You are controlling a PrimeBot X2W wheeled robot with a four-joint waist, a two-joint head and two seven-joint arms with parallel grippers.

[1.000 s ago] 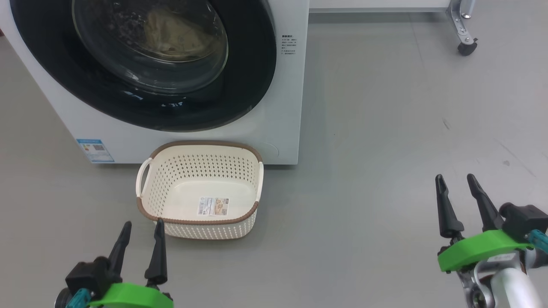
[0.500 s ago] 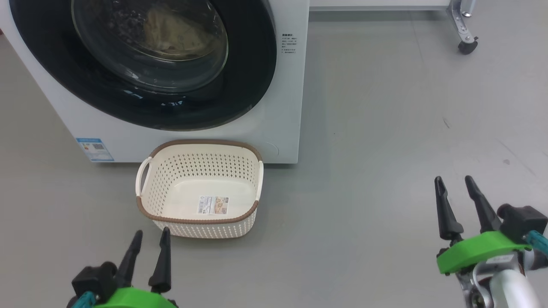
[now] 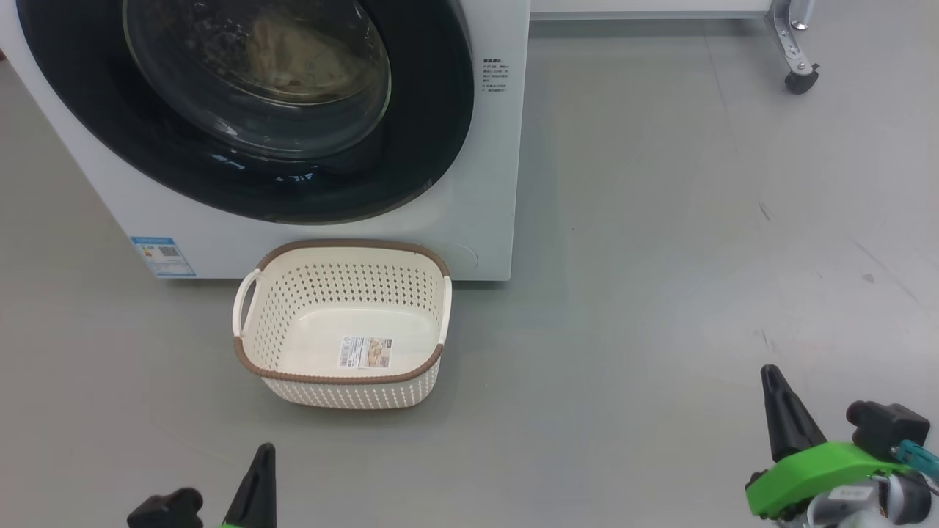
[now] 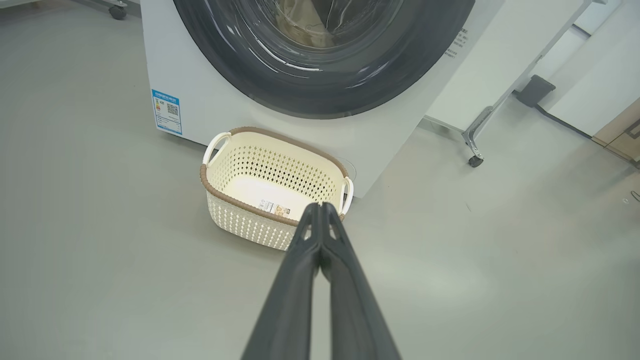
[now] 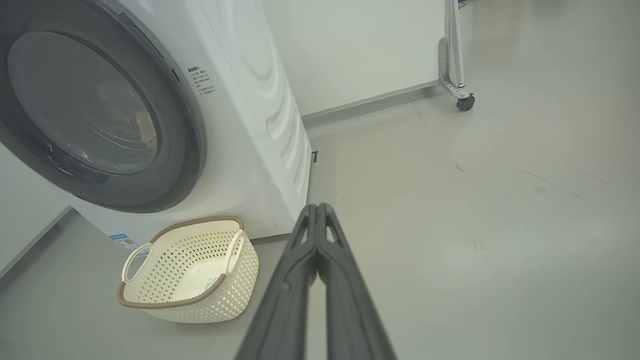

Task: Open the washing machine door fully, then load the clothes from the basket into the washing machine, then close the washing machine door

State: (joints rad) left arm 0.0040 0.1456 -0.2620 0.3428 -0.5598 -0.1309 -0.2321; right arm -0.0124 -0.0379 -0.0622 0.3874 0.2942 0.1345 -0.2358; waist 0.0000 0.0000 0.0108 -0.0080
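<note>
Washing machine door (image 3: 257, 110), round, glossy black rim, looks shut; left tool (image 4: 318, 206) and right tool (image 5: 317, 206), both pinched closed, empty, should back clear of cream perforated basket (image 3: 352, 392) ahead.

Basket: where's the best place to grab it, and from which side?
Probably the white loop handle on the basket's left end, from above and the left: it stands off the wall, leaving a gap for one finger. The back rim sits close up to the washing machine, so that side looks blocked.
</note>
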